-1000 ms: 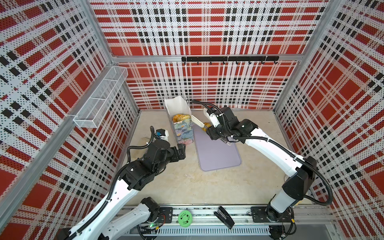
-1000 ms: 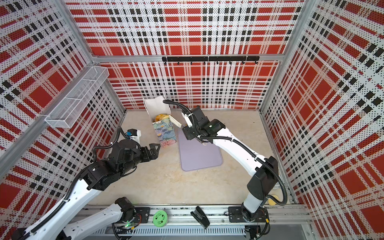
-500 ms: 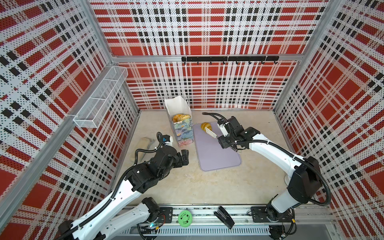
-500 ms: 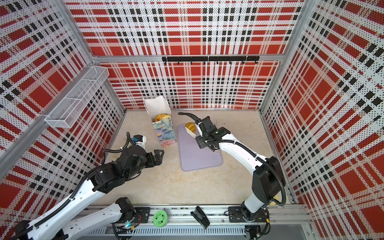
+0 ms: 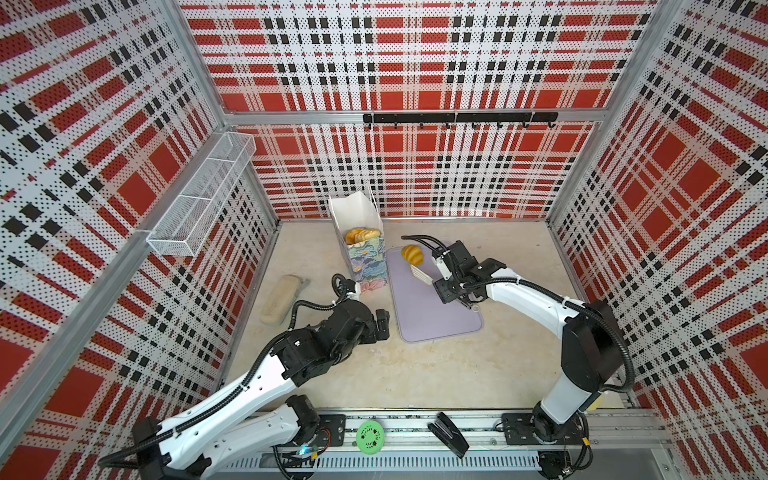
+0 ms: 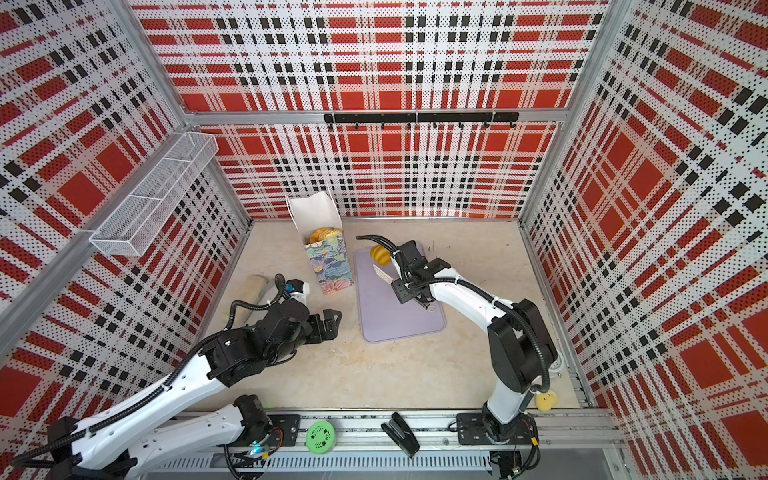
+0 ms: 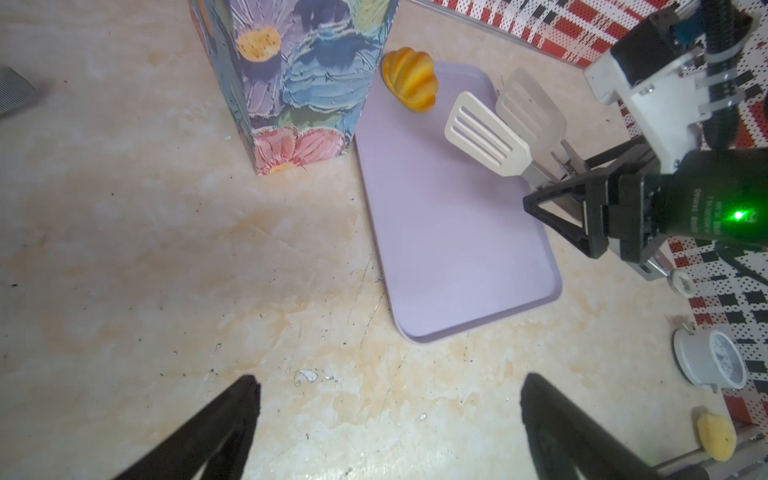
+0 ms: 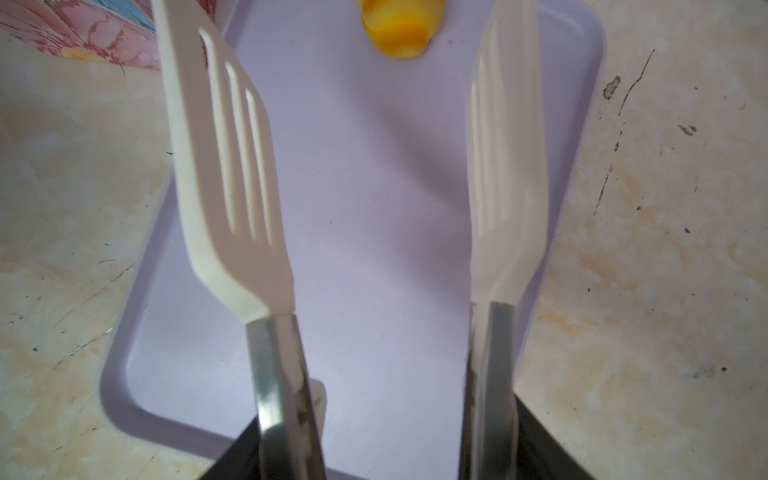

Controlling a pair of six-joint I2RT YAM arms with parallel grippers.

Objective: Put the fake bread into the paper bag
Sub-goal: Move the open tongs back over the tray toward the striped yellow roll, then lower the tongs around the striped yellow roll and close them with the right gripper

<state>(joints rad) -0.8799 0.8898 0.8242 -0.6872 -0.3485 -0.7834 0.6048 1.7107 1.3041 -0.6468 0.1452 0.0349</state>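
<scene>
We see our left arm stretched forward and low, left gripper point(image 7: 388, 380) spread wide; our right gripper point(image 5: 442, 289) clamps tongs point(image 8: 232, 166), wrist angled down.

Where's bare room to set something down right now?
Free: the near half of the lavender plastic tray, and the beige tabletop in front of it. Crowded: the tray's far corner, where the golden ribbed toy roll sits beside the floral paper bag, white slotted tongs close by.

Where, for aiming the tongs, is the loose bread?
In both top views the loose bread lies on the lilac tray, at its far end, right of the paper bag, beyond the tongs.
</scene>
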